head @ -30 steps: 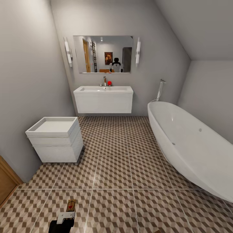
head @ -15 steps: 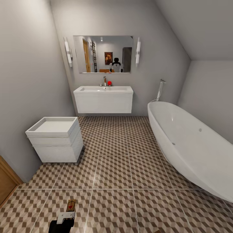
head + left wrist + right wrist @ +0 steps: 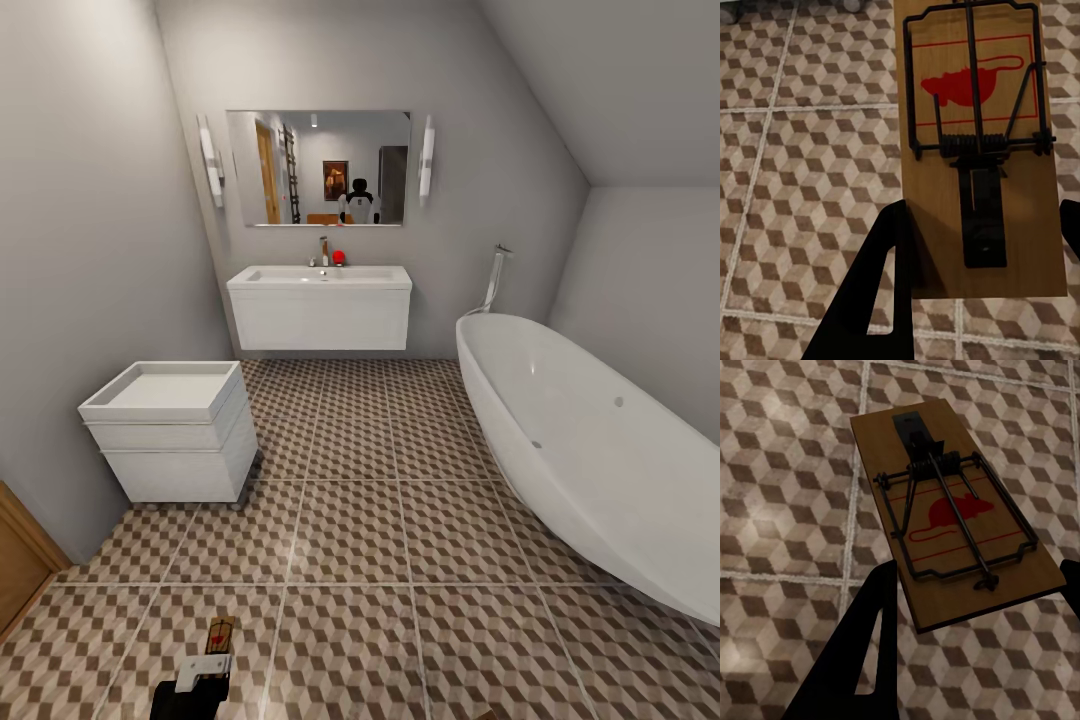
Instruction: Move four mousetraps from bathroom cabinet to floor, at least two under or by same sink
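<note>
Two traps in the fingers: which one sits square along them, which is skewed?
The left gripper's mousetrap lies straight along the fingers. The right gripper's mousetrap sits skewed across them.

Open floor [image 3: 350, 520] between bathtub [image 3: 590, 450], drawer unit [image 3: 175, 430]

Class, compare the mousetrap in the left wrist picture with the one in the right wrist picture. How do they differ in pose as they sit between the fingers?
The left tool's mousetrap lies straight along the fingers, its black mounting plate nearest the camera; the right tool's mousetrap sits skewed and tilted, black plate at the far end. The left trap's mouse print reads upside down, the right's upright. Both are brown boards with wire springs, held above the bathroom floor.
</note>
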`<state>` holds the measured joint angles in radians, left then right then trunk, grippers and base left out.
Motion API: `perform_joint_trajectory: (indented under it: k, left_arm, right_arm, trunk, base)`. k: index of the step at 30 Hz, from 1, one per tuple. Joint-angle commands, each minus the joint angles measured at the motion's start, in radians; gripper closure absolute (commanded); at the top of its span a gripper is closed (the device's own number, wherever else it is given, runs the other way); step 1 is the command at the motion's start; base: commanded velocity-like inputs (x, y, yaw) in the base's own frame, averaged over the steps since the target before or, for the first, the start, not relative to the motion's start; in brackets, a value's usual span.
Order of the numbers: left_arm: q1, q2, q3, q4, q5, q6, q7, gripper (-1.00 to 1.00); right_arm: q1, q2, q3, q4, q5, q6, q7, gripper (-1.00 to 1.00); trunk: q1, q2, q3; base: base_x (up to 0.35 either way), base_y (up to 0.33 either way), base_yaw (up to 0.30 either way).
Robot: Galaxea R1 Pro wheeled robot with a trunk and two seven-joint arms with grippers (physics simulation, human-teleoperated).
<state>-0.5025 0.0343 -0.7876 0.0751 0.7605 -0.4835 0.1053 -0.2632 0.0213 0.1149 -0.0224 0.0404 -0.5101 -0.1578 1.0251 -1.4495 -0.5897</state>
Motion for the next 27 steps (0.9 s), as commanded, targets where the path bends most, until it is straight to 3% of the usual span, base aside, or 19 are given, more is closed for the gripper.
perform_joint_trajectory:
  k: [1, 27]
  left_arm:
    - [-0.001, -0.001, -0.005, 0.002, -0.006, -0.003, 0.008, 1.00]
    - [-0.001, -0.001, -0.005, 0.001, -0.006, -0.003, 0.008, 1.00]
  right_arm:
    - [-0.001, 0.000, 0.008, 0.001, 0.003, -0.001, -0.009, 1.00]
    - [-0.001, 0.000, 0.008, 0.001, 0.003, -0.001, -0.009, 1.00]
  trunk:
    - [0.000, 0.000, -0.001]
    - [0.000, 0.000, -0.001]
  base:
    - [0.000, 0.000, 0.000]
    - [0.000, 0.000, 0.000]
